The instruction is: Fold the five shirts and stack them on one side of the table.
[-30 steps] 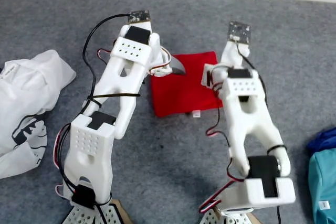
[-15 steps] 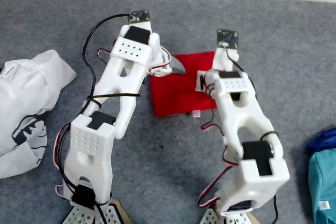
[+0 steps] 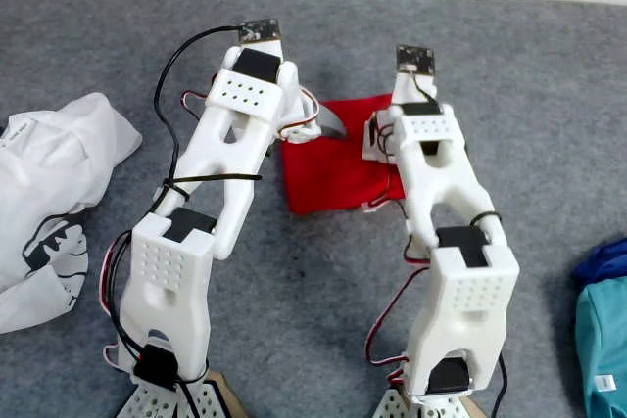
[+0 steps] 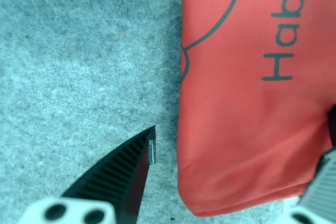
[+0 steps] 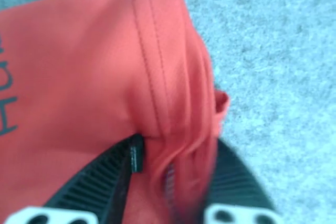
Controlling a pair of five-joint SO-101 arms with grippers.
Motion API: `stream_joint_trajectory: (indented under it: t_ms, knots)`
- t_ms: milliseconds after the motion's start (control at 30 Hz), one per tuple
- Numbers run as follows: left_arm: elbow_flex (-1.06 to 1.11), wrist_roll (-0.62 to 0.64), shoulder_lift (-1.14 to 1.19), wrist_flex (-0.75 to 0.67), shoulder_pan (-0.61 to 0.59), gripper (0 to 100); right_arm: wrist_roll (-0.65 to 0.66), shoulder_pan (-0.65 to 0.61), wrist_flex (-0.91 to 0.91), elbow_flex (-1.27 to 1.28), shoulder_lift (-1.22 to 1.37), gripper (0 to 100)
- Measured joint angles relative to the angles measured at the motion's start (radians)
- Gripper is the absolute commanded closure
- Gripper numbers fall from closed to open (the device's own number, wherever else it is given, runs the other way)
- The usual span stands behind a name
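A folded red shirt (image 3: pixel 333 168) lies on the grey table between my two arms. In the left wrist view its printed face (image 4: pixel 252 103) lies flat. My left gripper (image 4: pixel 226 187) stands open over the shirt's left edge, one black finger (image 4: pixel 126 177) above bare table. My right gripper (image 5: pixel 173 177) is closing on the red shirt's right edge (image 5: pixel 173 103), where the cloth bunches up between the fingers. From above, the right gripper (image 3: pixel 377 144) sits mostly under its own arm. A crumpled white shirt (image 3: pixel 49 183) lies at the far left.
A blue shirt (image 3: pixel 602 261) and a teal shirt (image 3: pixel 602 340) lie at the right edge. The grey table (image 3: pixel 323 281) is bare in front of the red shirt and behind it.
My right arm has moved down, its gripper coming in over the red shirt's right edge. The left arm and the other shirts have not moved.
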Motion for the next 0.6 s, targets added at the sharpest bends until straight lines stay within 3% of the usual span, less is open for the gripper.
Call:
stream_joint_trajectory:
  t_ms: [367, 600]
  knots:
    - [0.051, 0.0, 0.0, -0.066, 0.0, 54, -0.003, 0.049, 0.18, -0.209, 0.1, 99.2]
    - [0.107, 0.0, 0.0, -0.152, 0.0, 54, -0.058, 0.199, 0.204, -0.204, -0.017, 99.2]
